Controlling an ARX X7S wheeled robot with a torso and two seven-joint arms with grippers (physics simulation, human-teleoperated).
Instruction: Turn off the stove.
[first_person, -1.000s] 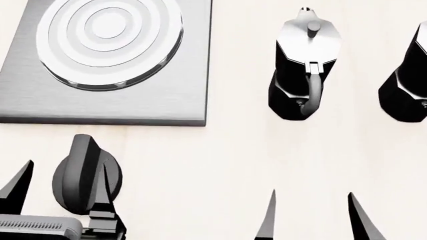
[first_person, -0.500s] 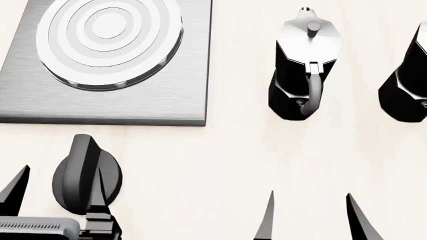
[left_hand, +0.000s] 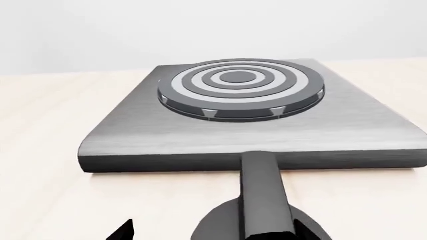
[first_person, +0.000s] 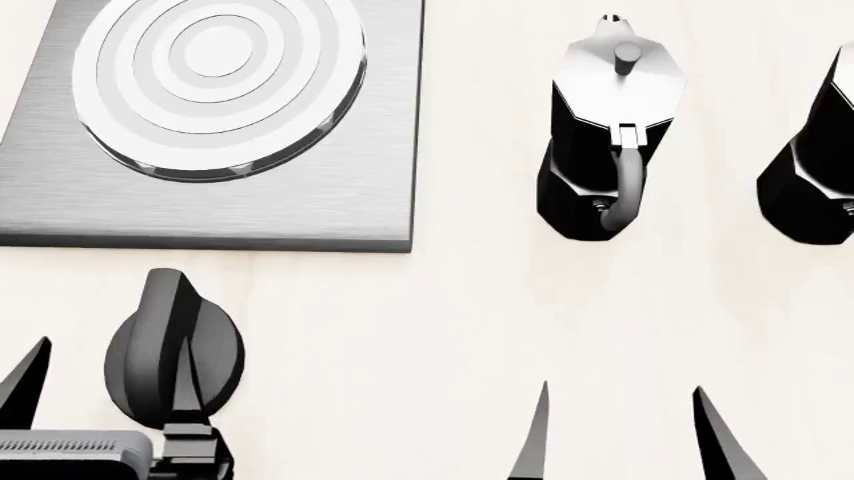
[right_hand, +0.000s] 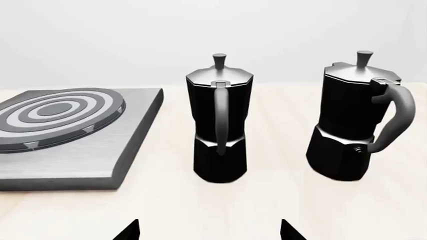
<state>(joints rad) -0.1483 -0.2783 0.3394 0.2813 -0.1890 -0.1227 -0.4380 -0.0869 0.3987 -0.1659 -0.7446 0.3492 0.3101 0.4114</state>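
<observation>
The stove (first_person: 307, 200) is a brushed-grey square plate with a ringed round burner (first_person: 220, 80) at the far left of the pale counter. It also shows in the left wrist view (left_hand: 167, 135) and the right wrist view (right_hand: 80, 150). Its black ridged knob (first_person: 147, 350) lies on the counter just in front of the plate, and shows close up in the left wrist view (left_hand: 267, 200). My left gripper (first_person: 118, 350) is open, one finger to the knob's left, the other over the knob's right part; it also shows in its wrist view (left_hand: 215, 227). My right gripper (first_person: 621, 390) is open and empty.
Two black-and-silver moka pots (first_person: 607, 130) (first_person: 814, 170) stand upright on the counter right of the stove, ahead of my right gripper (right_hand: 209, 222). They also show in the right wrist view, one (right_hand: 219, 130) nearer the stove and one (right_hand: 353, 125) beside it.
My left gripper has drawn back a little toward the near edge, its fingertips lower beside the knob. The knob, the pots and the right gripper look unchanged.
</observation>
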